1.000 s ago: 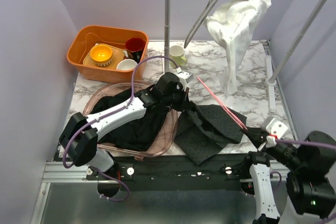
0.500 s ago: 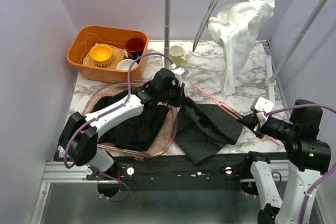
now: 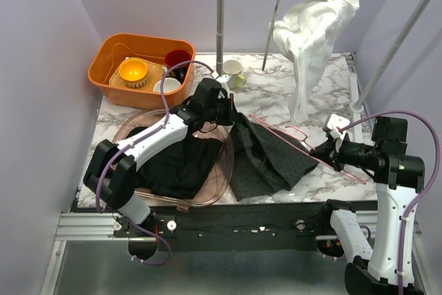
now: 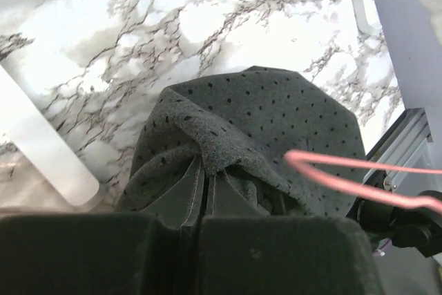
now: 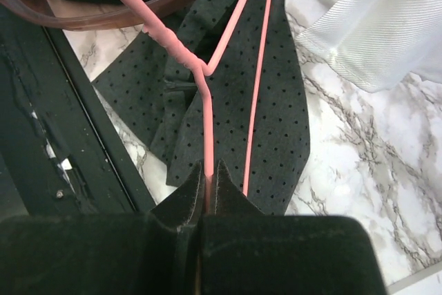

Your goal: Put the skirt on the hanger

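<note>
Our left claw [image 4: 204,183] is pinched tight on a fold of the dark dotted skirt [image 4: 290,122]. It holds that edge up off the marble table [image 4: 207,18], and the rest drapes down and spreads toward the near edge. Our right claw [image 5: 207,174] is clamped on the wire of the pink hanger [image 5: 207,122], which reaches across the skirt between the 2 claws.

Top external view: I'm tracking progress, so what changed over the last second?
The left gripper, shut on the dark dotted skirt, pulled it back from the near edge. The right gripper, shut on the thin pink wire hanger, moved in over the table. The empty grey hanger swung nearly vertical. Both grips, the white garment and the orange plastic tub stayed.
</note>
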Robot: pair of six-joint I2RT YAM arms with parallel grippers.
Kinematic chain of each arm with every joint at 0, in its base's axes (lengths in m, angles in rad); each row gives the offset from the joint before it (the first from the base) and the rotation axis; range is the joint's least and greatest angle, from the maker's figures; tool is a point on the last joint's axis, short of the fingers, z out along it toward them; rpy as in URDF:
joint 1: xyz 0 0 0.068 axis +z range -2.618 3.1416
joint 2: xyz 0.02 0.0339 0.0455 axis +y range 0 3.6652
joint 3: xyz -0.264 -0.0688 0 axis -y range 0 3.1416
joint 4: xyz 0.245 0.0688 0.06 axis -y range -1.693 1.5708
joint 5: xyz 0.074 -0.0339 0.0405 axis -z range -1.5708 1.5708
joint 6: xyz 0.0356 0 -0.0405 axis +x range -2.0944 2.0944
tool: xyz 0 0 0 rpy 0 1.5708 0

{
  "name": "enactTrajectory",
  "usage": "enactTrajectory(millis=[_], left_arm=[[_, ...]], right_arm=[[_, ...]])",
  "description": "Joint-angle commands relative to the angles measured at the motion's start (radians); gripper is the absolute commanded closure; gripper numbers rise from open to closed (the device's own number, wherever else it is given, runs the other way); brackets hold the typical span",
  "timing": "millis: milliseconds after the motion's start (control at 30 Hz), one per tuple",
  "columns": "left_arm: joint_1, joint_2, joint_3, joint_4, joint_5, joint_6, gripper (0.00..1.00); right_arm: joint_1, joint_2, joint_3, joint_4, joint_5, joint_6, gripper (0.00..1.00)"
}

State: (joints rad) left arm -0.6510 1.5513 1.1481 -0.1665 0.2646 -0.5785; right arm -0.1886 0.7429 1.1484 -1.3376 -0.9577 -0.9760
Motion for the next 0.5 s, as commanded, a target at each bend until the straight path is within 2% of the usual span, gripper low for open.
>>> enactTrajectory(millis=[0,267,467], left_arm=[[0.004,0.036,0.09,0.018,0.027,-0.009,1.0],[0.008,0.082,0.159,-0.022,0.024,0.011,1.0],[0.011,0.067,0.176,-0.048,0.015,0.023,1.0]], right_arm=[[0.026,0.05,-0.006,-0.189,-0.033,-0.03,0.99],[0.084,0.128,0.005,-0.187,-0.052,-0.013,0.99],[0.112,0.129,0.001,-0.029,0.088,0.167,0.99]])
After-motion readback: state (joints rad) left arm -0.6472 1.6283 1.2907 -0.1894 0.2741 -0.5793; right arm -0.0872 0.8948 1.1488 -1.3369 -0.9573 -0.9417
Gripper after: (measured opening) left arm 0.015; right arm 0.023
